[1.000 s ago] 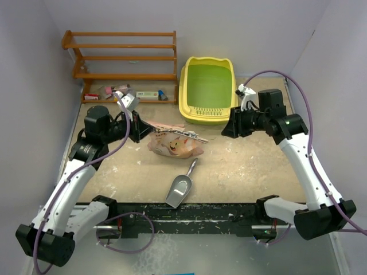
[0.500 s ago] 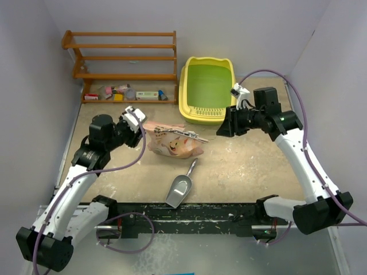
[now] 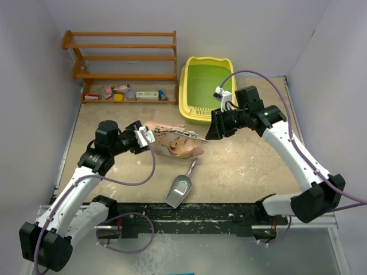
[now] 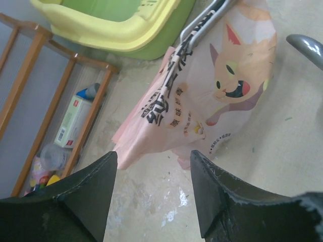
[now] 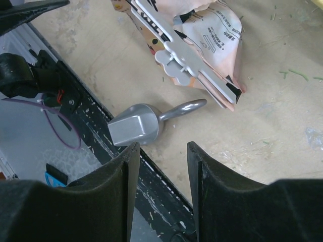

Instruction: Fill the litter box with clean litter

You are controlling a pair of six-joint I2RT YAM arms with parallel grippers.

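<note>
Elbows bent, I hold my left arm low over the surface, its gripper spread and empty, fingers aimed at the left end of the pink cat-printed bag close ahead. Nearer my bases lies the grey scoop; at the far edge, right of the wooden rack, sits the yellow litter box, its green floor showing. My right arm arches in from the right, forearm sloping down, gripper spread and holding nothing, between box and bag.
</note>
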